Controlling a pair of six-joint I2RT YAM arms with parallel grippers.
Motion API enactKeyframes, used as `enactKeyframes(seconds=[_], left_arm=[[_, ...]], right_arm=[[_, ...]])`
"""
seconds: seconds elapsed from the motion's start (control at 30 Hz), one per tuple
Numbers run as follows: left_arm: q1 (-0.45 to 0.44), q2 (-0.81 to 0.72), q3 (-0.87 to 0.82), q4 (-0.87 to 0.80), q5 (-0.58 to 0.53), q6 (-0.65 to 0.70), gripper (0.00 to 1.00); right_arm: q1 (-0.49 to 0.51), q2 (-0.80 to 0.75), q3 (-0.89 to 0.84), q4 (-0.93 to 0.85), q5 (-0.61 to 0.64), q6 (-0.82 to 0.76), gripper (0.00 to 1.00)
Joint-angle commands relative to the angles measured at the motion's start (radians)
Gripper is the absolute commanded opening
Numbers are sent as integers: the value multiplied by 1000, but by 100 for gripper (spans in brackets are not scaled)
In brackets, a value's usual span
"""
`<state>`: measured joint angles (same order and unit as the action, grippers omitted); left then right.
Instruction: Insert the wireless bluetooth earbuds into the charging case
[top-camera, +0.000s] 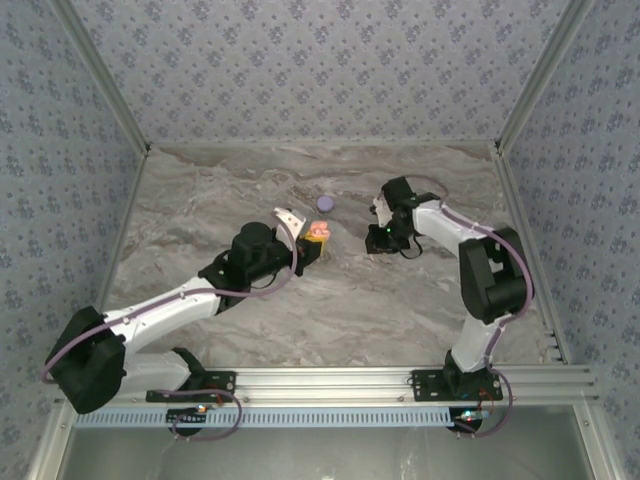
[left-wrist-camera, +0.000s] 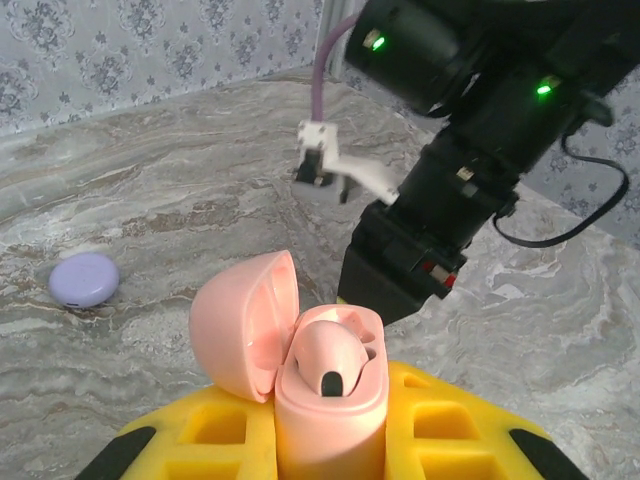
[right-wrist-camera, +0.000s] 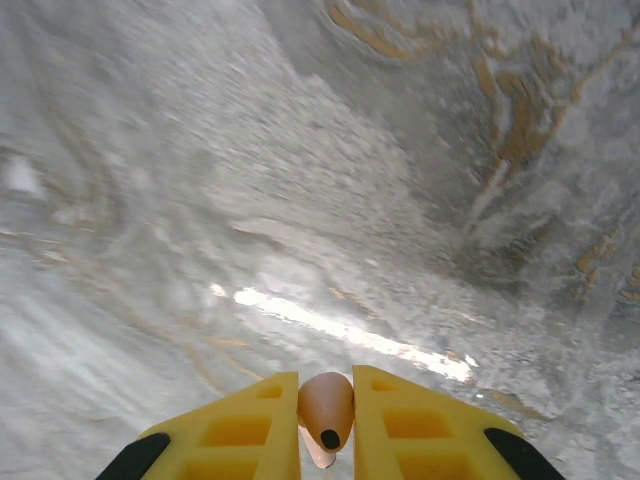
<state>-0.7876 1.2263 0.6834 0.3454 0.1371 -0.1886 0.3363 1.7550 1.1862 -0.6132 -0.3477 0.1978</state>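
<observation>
Right gripper: the right gripper (right-wrist-camera: 326, 390) is clamped on a small pinkish-orange plastic earbud (right-wrist-camera: 325, 412), pinched between its yellow fingers with the dark tip facing the camera.
Left gripper: the left gripper (left-wrist-camera: 333, 415) is clenched around a pink clamshell charging case (left-wrist-camera: 335, 440), held upright between its fingers. The hinged lid (left-wrist-camera: 245, 325) is swung open to that gripper's left.
Case contents: one pale pink earbud (left-wrist-camera: 328, 352) sits in the case. I cannot tell clearly where the free socket is.
Surroundings: a lavender round disc-shaped case (left-wrist-camera: 83, 280) lies ahead and left of the left gripper on the grey marbled counter (right-wrist-camera: 300, 200), well apart from both grippers.
Risk, slip: the held earbud is smooth and curved, so it may twist or pop out of the pinch and drop to the counter.
Risk, misfit: if it comes in turned the wrong way, or over the filled socket, it would probably jam or knock the seated earbud loose.
Risk, collision: the right arm hangs just ahead of the case, so a hasty approach could strike the lid or push the case askew.
</observation>
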Motion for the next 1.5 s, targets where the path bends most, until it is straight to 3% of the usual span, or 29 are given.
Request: enactKeyframes(seconds=[0.0,0.63,1.47], left_arm=[[-6,22,7,72,-17,-39,13],[-6,82,5,166,-46,-172,12],[-7,114,-1,436,123,-271,12]], right_arm=[[-18,-73,-52,103,-140,51,19],[-19,-373,-54,276,-403,166,21],[81,-454,-2,453,-354,240,23]])
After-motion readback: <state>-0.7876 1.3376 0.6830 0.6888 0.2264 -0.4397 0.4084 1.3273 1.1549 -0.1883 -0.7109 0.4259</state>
